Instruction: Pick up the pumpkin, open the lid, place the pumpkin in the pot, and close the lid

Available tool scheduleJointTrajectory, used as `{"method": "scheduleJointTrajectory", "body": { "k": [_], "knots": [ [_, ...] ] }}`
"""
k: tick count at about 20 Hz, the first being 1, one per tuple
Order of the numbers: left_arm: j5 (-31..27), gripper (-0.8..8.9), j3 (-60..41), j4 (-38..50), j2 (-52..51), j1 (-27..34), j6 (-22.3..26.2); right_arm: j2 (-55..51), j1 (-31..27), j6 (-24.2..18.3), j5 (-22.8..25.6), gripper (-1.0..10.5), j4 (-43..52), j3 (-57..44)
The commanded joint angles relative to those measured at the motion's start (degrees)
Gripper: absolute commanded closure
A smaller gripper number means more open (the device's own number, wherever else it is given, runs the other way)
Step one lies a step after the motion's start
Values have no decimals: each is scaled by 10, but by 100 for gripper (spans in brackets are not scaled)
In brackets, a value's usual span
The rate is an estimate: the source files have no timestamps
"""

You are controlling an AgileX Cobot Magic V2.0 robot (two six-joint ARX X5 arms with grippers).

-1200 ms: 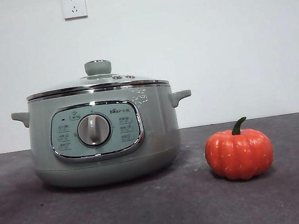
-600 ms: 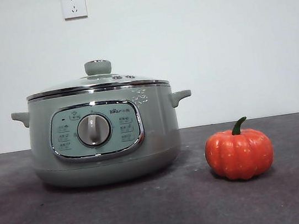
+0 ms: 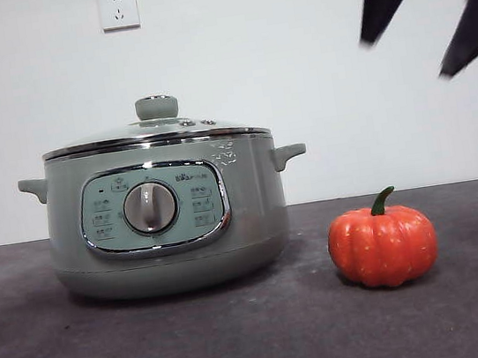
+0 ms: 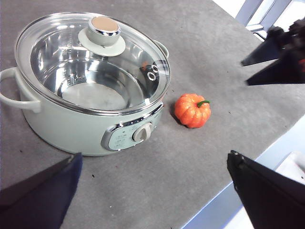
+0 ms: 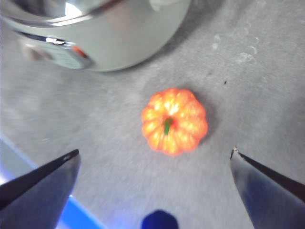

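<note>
The right gripper (image 3: pixel 428 32) hangs above the pumpkin (image 3: pixel 382 247), jaws spread wide and empty. The pumpkin sits on the table (image 3: pixel 244 339) just beside the pot (image 3: pixel 166 216), whose lid (image 3: pixel 154 130) is on

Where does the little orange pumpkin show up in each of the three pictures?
Front view: the pumpkin sits low and right of centre on the table, apart from the pot.
Left wrist view: near the middle, just beside the pot's dial side.
Right wrist view: at the centre, seen from above between the open jaws of the right gripper.
Shared landmark: the pot's control panel.
</note>
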Motion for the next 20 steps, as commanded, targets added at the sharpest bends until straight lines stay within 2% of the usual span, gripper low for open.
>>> {"method": "scheduleJointTrajectory", "body": {
  "k": [1, 9, 20],
  "knots": [
    [3, 86, 1, 1, -2, 1, -3, 50, 22, 4, 26, 221, 26, 1],
    [3, 86, 1, 1, -2, 1, -3, 179, 66, 8, 100, 221, 93, 1],
    [3, 86, 1, 1, -2, 1, -3, 265, 68, 13, 102, 241, 108, 1]
  ]
}}
